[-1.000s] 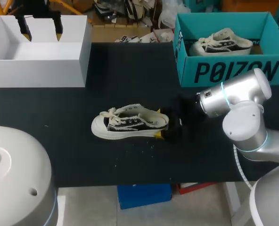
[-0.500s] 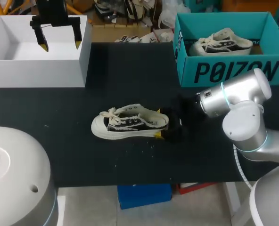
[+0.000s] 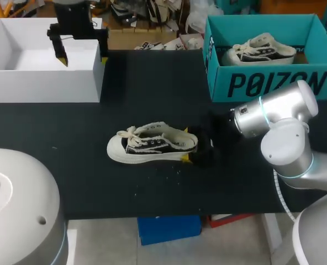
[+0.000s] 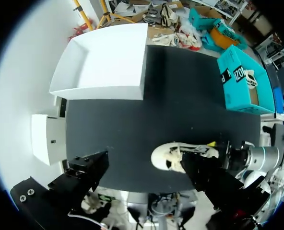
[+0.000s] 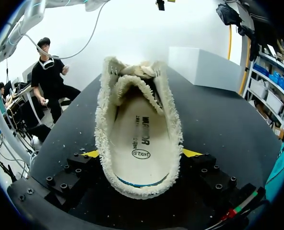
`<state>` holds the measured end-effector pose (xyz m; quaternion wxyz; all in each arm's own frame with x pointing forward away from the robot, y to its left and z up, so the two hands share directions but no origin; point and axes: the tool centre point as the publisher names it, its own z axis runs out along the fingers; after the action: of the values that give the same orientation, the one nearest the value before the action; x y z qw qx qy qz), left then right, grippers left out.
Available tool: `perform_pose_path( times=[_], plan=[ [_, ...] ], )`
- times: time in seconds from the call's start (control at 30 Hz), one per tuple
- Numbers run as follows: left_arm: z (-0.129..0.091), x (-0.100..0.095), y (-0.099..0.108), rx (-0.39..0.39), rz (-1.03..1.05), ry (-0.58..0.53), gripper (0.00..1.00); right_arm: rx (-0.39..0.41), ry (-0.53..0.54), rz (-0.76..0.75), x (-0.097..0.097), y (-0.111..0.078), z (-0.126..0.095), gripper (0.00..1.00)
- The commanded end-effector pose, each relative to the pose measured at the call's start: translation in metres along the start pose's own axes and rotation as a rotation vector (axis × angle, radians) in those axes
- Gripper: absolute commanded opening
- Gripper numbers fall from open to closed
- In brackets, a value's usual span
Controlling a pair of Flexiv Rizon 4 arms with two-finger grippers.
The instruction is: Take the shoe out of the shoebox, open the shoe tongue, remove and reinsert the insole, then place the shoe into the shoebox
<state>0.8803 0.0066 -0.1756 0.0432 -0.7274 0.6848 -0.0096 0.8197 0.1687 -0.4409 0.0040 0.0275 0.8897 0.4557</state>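
The right claw (image 5: pixel 141 154) clamps shoe (image 3: pixel 152 144) heel; left claw (image 3: pixel 82 54) spread.

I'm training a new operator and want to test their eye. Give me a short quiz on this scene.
1. True or false: the left gripper is shut.
2. Which box holds a second shoe? A: white box. B: teal box. C: neither.
3. Fill in: the right gripper grips the shoe on the table at its ____.
Key: 1 false, it is open; 2 B; 3 heel.
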Motion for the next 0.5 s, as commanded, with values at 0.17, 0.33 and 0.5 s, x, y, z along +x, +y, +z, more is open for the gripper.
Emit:
perform_pose_path(
  times=[0.17,0.33,0.5],
  plan=[
    [0.021,0.069,0.042,0.013,0.036,0.000,1.00,0.001,-0.001,0.002,-0.001,0.000,0.003,0.00],
    [0.021,0.069,0.042,0.013,0.036,0.000,1.00,0.001,-0.001,0.002,-0.001,0.000,0.003,0.00],
    [0.021,0.069,0.042,0.013,0.036,0.000,1.00,0.001,-0.001,0.002,-0.001,0.000,0.003,0.00]
  ],
)
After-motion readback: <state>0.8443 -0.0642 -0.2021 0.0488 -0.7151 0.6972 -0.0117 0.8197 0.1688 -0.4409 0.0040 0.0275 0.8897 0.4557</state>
